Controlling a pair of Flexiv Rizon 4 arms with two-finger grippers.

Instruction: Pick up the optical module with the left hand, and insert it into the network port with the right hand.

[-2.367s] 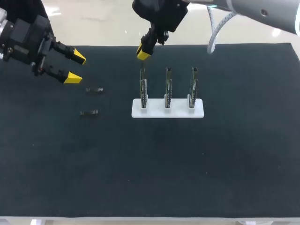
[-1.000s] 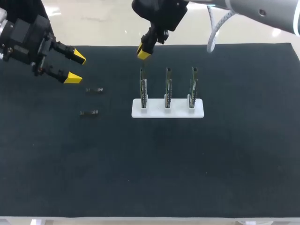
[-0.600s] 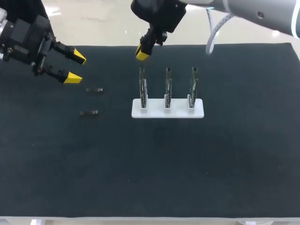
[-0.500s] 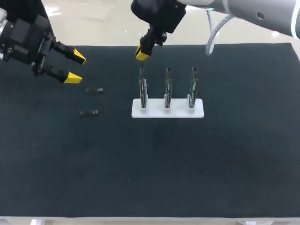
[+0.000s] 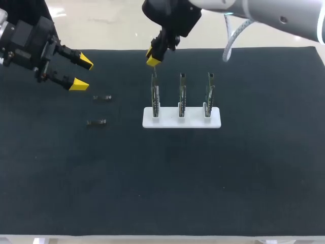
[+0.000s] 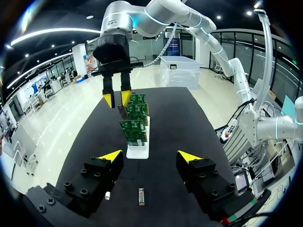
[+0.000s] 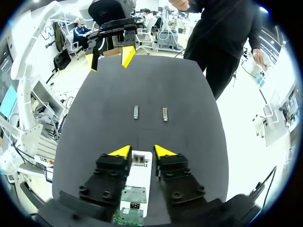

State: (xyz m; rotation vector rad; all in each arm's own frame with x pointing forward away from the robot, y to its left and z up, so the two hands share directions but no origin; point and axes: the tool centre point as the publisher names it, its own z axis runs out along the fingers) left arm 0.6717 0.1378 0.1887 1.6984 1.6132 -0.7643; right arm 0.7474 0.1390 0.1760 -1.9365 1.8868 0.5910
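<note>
2 optical modules [image 5: 102, 97] lie near my wide-open, empty left hand [image 5: 81, 72]; right hand [image 5: 152, 60]: cannot tell

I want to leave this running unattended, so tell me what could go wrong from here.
The right claw hangs close above the leftmost board in the white rack; a sideways drift might clip that thin upright board. The far optical module and near optical module lie small and flat on the mat, close together; the open left claw might nudge one while closing on the other.
</note>
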